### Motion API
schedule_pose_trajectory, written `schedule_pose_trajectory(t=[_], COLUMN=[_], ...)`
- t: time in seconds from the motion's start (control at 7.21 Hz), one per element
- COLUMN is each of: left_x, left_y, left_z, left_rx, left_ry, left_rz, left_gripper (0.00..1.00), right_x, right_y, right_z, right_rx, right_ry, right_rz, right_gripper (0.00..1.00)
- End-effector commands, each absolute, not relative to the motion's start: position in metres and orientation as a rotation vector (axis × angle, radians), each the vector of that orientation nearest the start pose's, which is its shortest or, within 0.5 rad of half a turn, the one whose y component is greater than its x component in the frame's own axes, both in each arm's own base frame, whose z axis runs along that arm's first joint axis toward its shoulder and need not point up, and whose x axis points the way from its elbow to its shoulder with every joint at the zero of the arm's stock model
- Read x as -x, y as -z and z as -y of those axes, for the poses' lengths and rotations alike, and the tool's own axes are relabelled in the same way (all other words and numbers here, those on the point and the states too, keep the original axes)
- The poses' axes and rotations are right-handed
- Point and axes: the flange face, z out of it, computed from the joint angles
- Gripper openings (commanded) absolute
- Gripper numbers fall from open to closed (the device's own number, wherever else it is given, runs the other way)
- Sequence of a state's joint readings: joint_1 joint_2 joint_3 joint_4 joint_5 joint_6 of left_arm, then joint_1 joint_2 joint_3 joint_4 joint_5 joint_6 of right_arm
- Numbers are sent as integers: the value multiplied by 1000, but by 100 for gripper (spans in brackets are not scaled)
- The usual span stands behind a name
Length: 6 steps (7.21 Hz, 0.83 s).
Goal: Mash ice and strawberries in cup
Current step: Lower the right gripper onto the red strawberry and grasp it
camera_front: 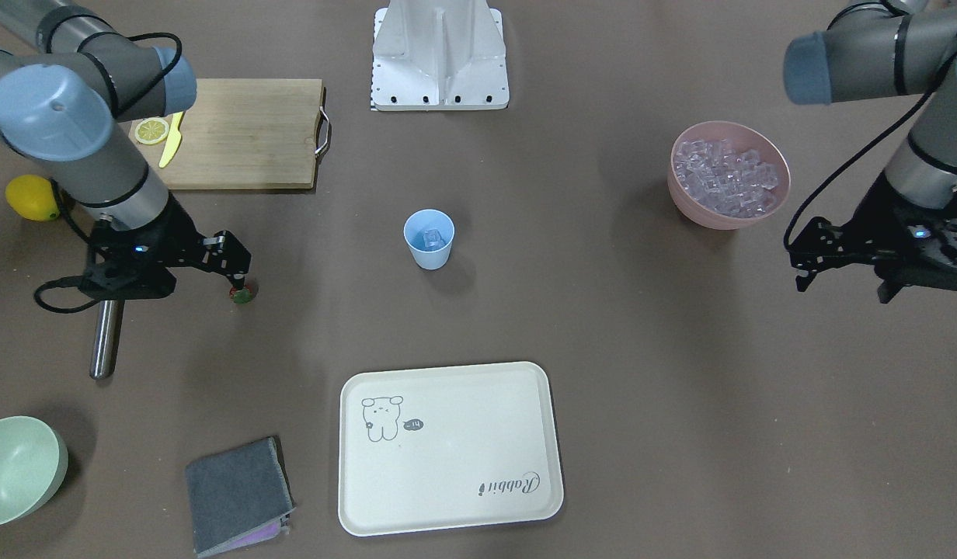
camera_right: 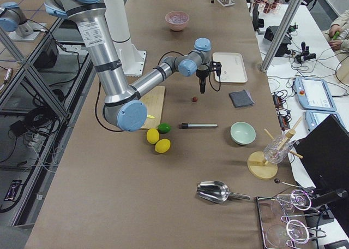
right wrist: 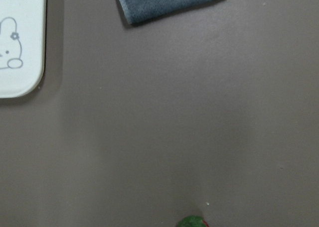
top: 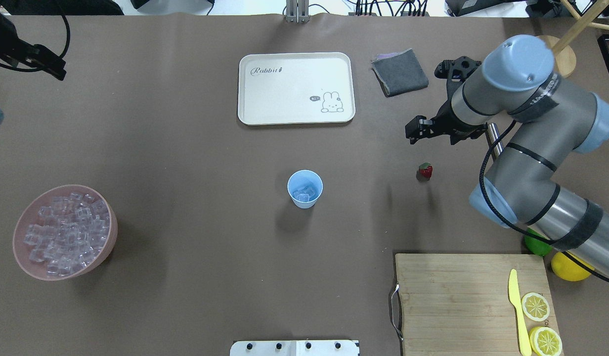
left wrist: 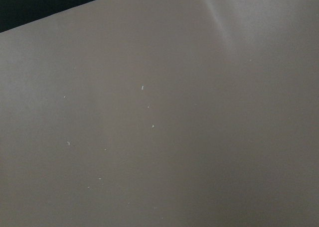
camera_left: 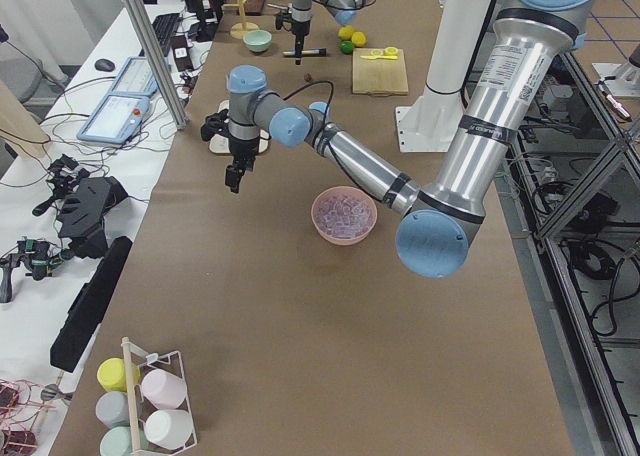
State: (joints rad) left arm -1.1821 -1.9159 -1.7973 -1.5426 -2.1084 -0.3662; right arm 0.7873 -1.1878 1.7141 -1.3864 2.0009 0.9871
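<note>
Overhead exterior shows the light-blue cup (top: 305, 189) standing upright near the middle of the table (top: 186, 148), with a few cubes of ice (top: 304, 194) at its bottom. Most of the clear cubes sit heaped in the pink bowl (top: 19, 247), well off to the robot's left. The strawberry (top: 425, 171) lies on the bare table to the right of the cup and apart from it. No gripper is holding it.

The right gripper (top: 414, 134) hangs above the table close to the strawberry. The right wrist view catches only the berry's green top at its bottom edge. Its fingers are parted. The left gripper (camera_front: 802, 273) is raised beside the pink bowl over plain brown table. It carries nothing I can see, and its jaws stand open too.

Beyond the cup lies a cream tray (top: 284, 94) with a folded grey cloth (top: 400, 72) beside it. A metal rod (camera_front: 106, 341) lies partly under the right arm.
</note>
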Motion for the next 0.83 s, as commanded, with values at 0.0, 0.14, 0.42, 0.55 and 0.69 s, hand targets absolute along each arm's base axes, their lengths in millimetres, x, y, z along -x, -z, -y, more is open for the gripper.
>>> schedule_pose_trajectory(t=[0.0, 0.14, 0.42, 0.55, 0.69], left_x=[-140, -139, -138, -138, -138], left_y=[-376, -380, -376, -376, -375], left_z=[588, 586, 585, 585, 585], left_rx=[-300, -295, -299, -300, -300], left_ry=[-170, -168, -168, -169, -170], left_rz=[-683, -682, -684, -686, -688], left_gripper=[98, 98, 98, 98, 98], right_x=[416, 417, 415, 414, 414], right_y=[-408, -416, -419, -417, -419], right_z=[508, 506, 504, 503, 502], right_rx=[-145, -148, -142, -143, -134], right_ry=[-13, -13, -17, -17, -29], right_rz=[787, 779, 776, 781, 780], right_gripper=[100, 100, 98, 90, 69])
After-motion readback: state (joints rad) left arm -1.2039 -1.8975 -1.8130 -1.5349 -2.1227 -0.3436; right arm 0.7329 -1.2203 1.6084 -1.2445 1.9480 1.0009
